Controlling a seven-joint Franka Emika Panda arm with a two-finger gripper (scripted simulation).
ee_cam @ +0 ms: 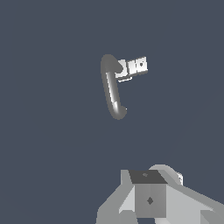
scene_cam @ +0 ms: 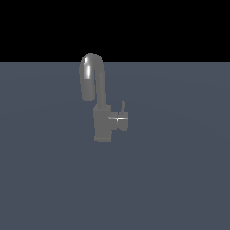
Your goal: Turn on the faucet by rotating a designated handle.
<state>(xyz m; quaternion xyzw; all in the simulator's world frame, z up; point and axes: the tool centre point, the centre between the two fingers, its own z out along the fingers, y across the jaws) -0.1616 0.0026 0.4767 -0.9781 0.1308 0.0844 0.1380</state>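
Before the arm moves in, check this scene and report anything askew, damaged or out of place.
Nothing stands out. The faucet stands upright on the flat grey surface, its gooseneck spout curving over and down intact. The handle sticks out sideways toward the exterior view's right, with its thin lever pin pointing up. No spill or debris shows.

Grey metallic faucet (scene_cam: pixel 102 121) standing upright, tall gooseneck spout arching over and down toward the exterior view's left. Short horizontal cylinder handle (scene_cam: pixel 120 121) jutting from the body toward the exterior view's right, thin lever pin pointing up.
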